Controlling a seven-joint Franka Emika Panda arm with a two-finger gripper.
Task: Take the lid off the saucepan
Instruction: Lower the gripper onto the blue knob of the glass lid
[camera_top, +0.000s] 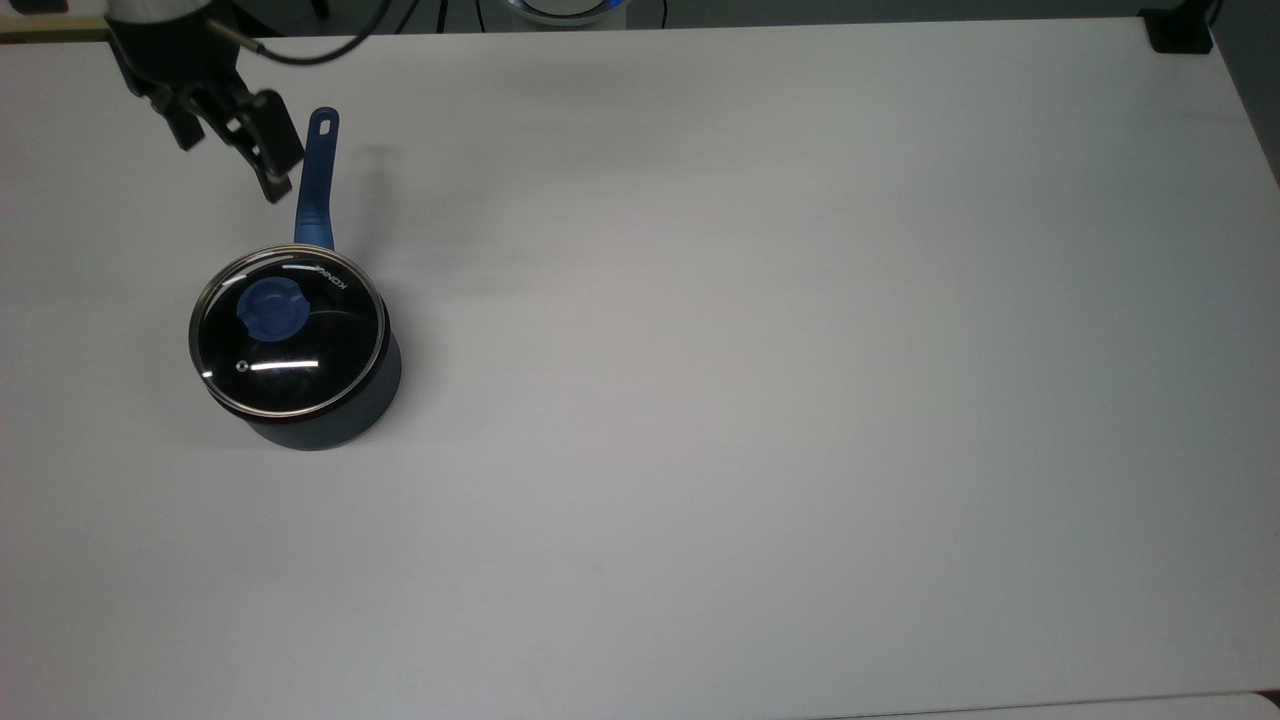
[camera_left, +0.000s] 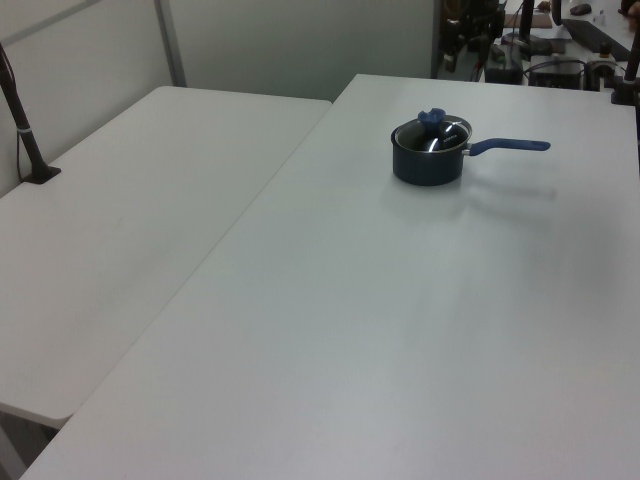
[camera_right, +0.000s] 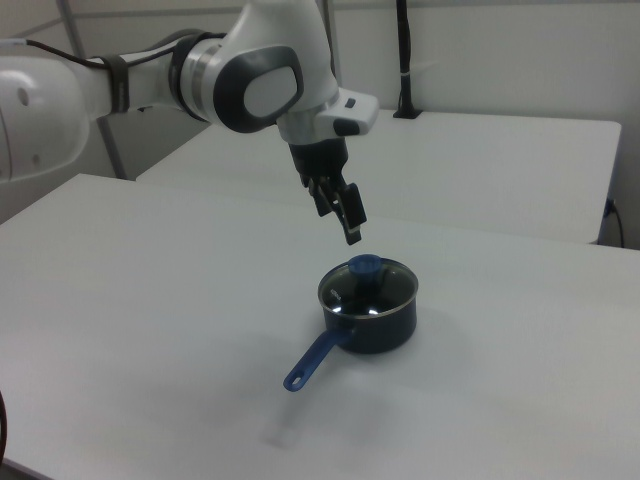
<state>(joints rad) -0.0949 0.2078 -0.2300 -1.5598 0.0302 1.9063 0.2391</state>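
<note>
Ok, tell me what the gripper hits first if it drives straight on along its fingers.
The gripper is open and points down at the table, close by the saucepan's handle. It would probably meet bare table or that handle first, not the lid. Depth is unclear.

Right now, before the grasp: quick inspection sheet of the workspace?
Surface: white table, bare apart from the pan.
Job's things: lid seated on the saucepan; blue knob up; handle toward the top view's top.
Clutter: nothing seen.
Grippers: pincer open, in the air, above and apart from the lid in the right view.
Cables: black cable along the wrist.
Surroundings: second white table alongside.
</note>
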